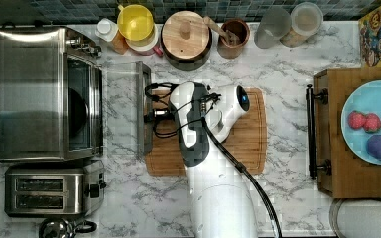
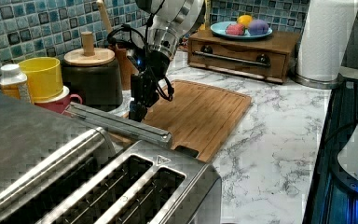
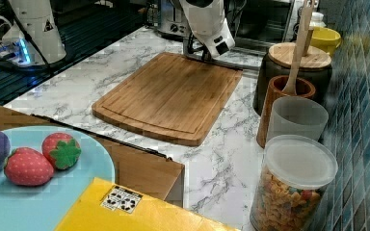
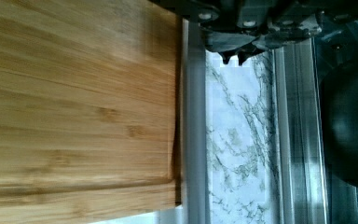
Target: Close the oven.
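Observation:
The steel oven (image 1: 44, 94) stands at the top view's left with its glass door (image 1: 124, 109) folded down flat onto the counter. The door's metal bar handle (image 1: 146, 111) lies along the edge of the cutting board. My gripper (image 1: 155, 115) hangs right at the handle's outer side, low over the board's edge. In the left view the gripper (image 2: 137, 112) points down just behind the handle (image 2: 121, 126). In the wrist view the fingertips (image 4: 223, 57) sit close together, shut on nothing, above the glass door (image 4: 242, 140) and beside the handle (image 4: 193, 116).
A bamboo cutting board (image 1: 248, 134) lies under my arm. A two-slot toaster (image 1: 49, 191) sits beside the oven. A yellow cup (image 1: 135, 22), a dark pot with a wooden lid (image 1: 186, 34) and a utensil holder (image 1: 234, 35) line the back. A wooden drawer box (image 1: 327, 134) carries a blue plate.

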You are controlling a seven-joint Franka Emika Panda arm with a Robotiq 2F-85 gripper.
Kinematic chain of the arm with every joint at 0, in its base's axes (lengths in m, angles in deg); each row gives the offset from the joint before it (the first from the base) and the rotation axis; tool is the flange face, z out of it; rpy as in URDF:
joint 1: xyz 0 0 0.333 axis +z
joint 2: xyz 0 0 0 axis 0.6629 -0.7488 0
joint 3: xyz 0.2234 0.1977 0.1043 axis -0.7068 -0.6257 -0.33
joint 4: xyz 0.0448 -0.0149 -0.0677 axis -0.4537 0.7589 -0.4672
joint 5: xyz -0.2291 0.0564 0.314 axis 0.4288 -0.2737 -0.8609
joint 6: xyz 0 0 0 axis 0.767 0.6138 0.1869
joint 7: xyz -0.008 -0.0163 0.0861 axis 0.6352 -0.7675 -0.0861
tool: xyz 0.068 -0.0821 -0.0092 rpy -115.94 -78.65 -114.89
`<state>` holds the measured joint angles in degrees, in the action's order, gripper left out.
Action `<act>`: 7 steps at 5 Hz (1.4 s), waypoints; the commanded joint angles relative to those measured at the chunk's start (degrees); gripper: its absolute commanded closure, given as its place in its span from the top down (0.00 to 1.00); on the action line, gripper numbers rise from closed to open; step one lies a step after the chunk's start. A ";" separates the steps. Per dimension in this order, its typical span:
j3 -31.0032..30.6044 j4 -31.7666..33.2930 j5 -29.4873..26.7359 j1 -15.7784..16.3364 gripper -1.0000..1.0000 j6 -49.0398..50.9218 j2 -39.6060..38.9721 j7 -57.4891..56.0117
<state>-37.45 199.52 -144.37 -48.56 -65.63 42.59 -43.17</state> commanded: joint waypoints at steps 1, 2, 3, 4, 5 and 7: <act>-5.16 -3.48 -12.41 0.53 0.00 -3.15 2.29 -2.74; -5.87 -2.36 -12.62 0.99 0.00 -2.46 5.09 -2.24; -8.23 -2.54 -11.77 0.38 0.00 0.50 8.42 -0.37; -10.73 -3.22 -9.05 2.67 0.00 -0.38 12.39 4.30; -11.99 -5.38 -3.53 6.48 0.00 -3.42 14.76 12.12; -15.24 -10.99 18.40 13.39 0.00 -11.92 14.74 33.90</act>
<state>-45.64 200.76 -126.21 -45.69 -74.39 55.08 -16.08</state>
